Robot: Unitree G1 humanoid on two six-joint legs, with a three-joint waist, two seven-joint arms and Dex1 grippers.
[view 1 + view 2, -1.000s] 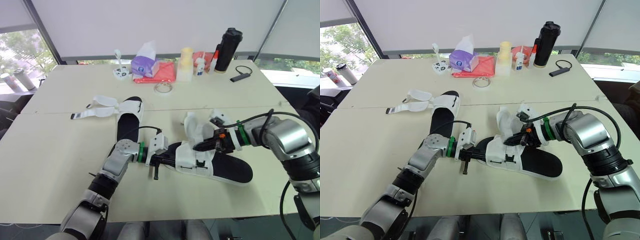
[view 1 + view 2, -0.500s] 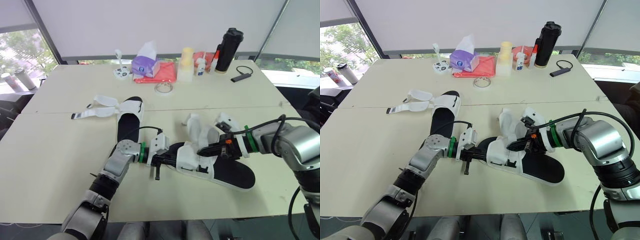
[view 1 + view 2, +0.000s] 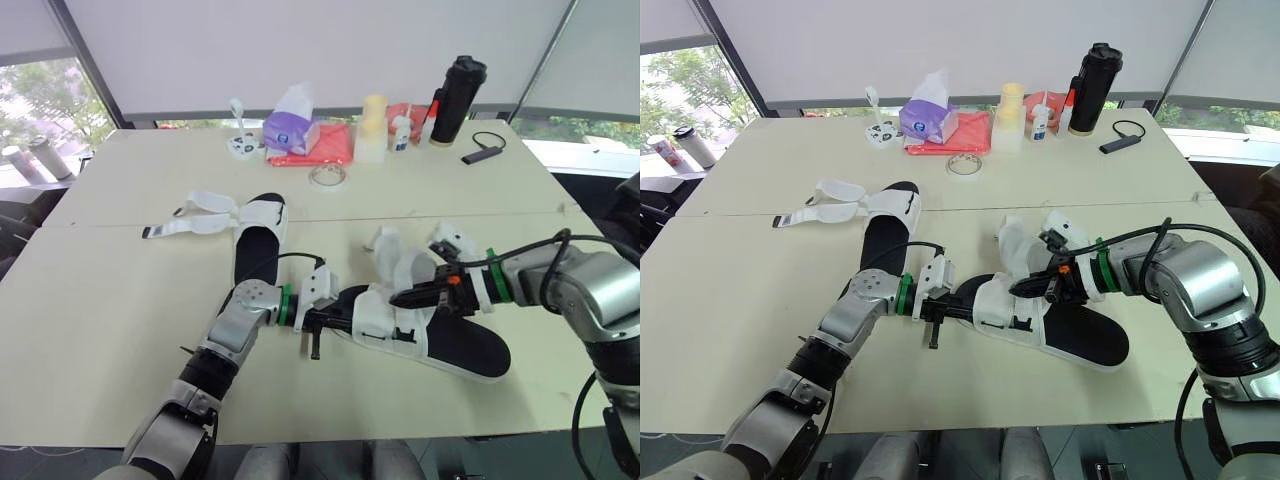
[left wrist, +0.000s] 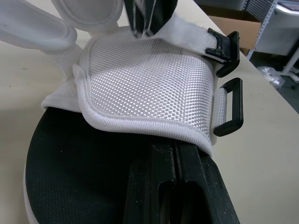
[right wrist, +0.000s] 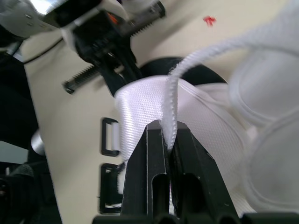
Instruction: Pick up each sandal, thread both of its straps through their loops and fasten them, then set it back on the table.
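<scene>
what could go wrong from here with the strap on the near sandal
The right gripper pinches only the thin edge of the strap, so it may slip out when pulled. Both black loops are empty and narrow, so the strap could miss them. The left gripper holds the sandal only at one end; a tug could twist it loose.

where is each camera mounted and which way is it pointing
left eye, right eye: on the head, facing forward and down over the table; both arms show, left gripper and right gripper at the near sandal.
left wrist: along the left fingers, shut on that sandal, toward its mesh flap and black loops.
right wrist: along the right fingers, shut on the white strap.
shared: both wrist views show the flap and loops.
</scene>
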